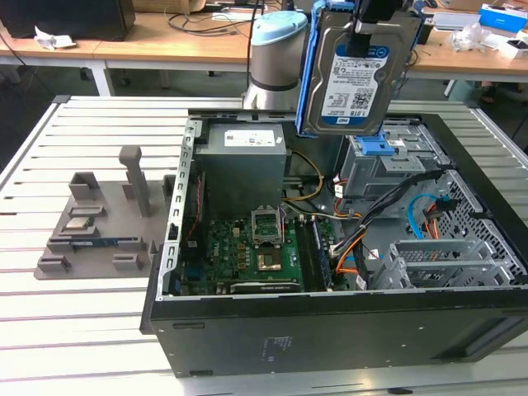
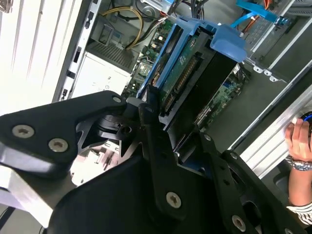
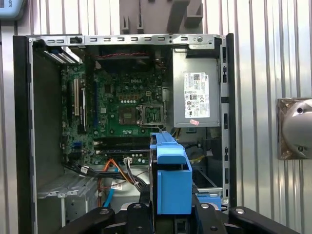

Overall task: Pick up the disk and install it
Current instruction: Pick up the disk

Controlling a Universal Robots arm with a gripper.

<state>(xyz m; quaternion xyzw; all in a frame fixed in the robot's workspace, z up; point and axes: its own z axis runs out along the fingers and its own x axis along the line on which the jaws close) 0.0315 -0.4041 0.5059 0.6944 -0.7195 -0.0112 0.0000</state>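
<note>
The disk [image 1: 356,76], a silver-grey hard drive with a white and blue label and blue side rails, hangs upright in the air above the back of the open computer case [image 1: 330,330]. My gripper [image 1: 373,18] is shut on its top edge, with a black finger [image 1: 360,40] down over the label. Right below the disk stands the grey drive cage [image 1: 373,162] with its blue top. In both wrist views the disk [image 2: 187,73] [image 3: 171,183] runs out from between my black fingers [image 2: 148,114] [image 3: 139,210], edge-on over the case's inside.
Inside the case are the power supply [image 1: 243,169], the motherboard [image 1: 247,247] and orange and blue cables [image 1: 417,219]. A grey fixture [image 1: 99,227] with a small chip lies on the slatted table at the exterior view's left. A person's hand [image 2: 298,141] rests by the case's side.
</note>
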